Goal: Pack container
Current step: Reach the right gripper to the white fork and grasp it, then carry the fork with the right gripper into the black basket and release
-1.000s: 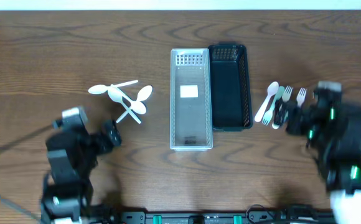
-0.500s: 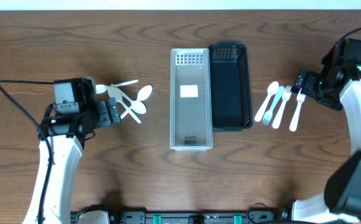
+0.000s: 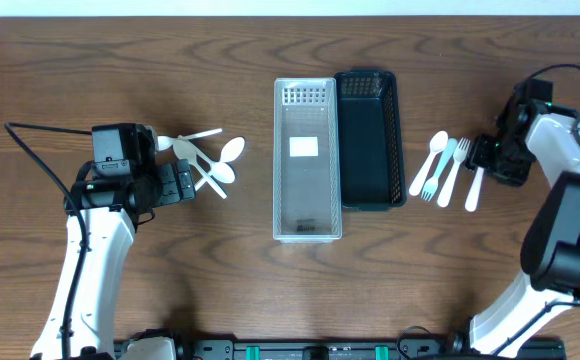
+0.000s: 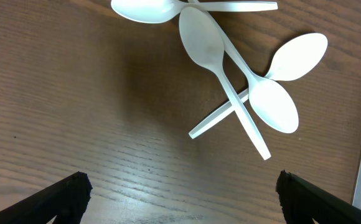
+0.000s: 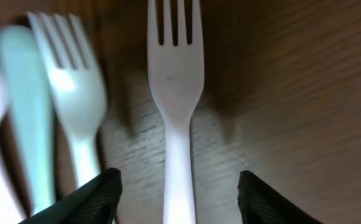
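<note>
Nothing packed yet (as far as the overhead shows): clear container (image 3: pixel 307 190) and black basket (image 3: pixel 370 150) at frame centre look empty, with spoons (image 3: pixel 208 162) piled centre-left and forks (image 3: pixel 450 172) centre-right. Left gripper (image 4: pixel 182 190) is wide open and empty, just left of the crossed spoons. Right gripper (image 5: pixel 175 186) is open, jaws straddling the handle of one fork (image 5: pixel 173 81), not gripping.

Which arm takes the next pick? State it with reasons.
The right arm. Its open jaws straddle the handle of the white fork, close above it. The left arm has open jaws too, but they sit short of the crossed spoons, none between them.
</note>
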Motion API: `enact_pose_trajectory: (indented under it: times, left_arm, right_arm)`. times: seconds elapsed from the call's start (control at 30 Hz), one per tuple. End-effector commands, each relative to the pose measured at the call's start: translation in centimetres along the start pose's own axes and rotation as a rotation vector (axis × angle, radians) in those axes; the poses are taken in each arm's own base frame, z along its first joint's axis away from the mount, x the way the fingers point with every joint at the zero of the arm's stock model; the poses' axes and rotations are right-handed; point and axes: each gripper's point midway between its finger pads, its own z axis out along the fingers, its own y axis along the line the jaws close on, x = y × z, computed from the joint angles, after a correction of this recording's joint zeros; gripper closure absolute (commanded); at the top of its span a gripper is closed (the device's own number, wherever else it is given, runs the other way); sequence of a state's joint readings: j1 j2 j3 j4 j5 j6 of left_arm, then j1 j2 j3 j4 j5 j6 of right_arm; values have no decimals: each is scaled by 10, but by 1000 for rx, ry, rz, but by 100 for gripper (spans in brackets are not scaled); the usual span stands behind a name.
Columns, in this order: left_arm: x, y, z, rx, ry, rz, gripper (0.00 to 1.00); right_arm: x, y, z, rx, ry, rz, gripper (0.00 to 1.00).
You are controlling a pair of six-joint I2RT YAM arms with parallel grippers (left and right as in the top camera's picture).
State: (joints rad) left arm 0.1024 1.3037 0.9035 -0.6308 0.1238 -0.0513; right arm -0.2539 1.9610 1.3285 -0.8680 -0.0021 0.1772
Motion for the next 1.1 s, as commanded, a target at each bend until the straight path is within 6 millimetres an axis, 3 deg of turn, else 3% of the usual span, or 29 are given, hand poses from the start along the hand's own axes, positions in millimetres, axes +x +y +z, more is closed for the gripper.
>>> enact_pose_trajectory:
  times: [0.0, 0.13, 0.4, 0.5, 0.6, 0.73, 0.83, 0.9, 0.97, 1.07]
  left_arm:
    - [-6, 2, -3, -12, -13, 8, 2]
    - [-6, 2, -3, -12, -13, 8, 2]
    - [-6, 2, -3, -12, -14, 7, 2]
    - [-6, 2, -3, -12, -14, 8, 2]
    - [-6, 2, -3, -12, -14, 7, 2]
    - [-6, 2, -3, -12, -14, 7, 2]
    - [-6, 2, -3, -12, -14, 8, 2]
    - [-6, 2, -3, -12, -14, 8, 2]
    - [-6, 2, -3, -12, -13, 7, 2]
    - [-6, 2, -3, -12, -13, 7, 2]
  right_arm:
    - [-2, -4, 14, 18, 22, 7, 40]
    - [-3, -4, 19, 18, 21, 6, 46]
    - [1, -5, 21, 21, 36, 14, 87]
    - [-1, -4, 12, 16, 16, 14, 98]
    - [-12, 10, -24, -41, -65, 24, 98]
    - [-32, 51, -110, -174, -283, -50, 99]
    - [-31, 92, -180, -270, -455, -150, 99]
    - [-18, 127, -210, -334, -528, -238, 99]
    - [1, 162, -225, -393, -553, -330, 99]
    - [30, 211, -221, -409, -541, -452, 99]
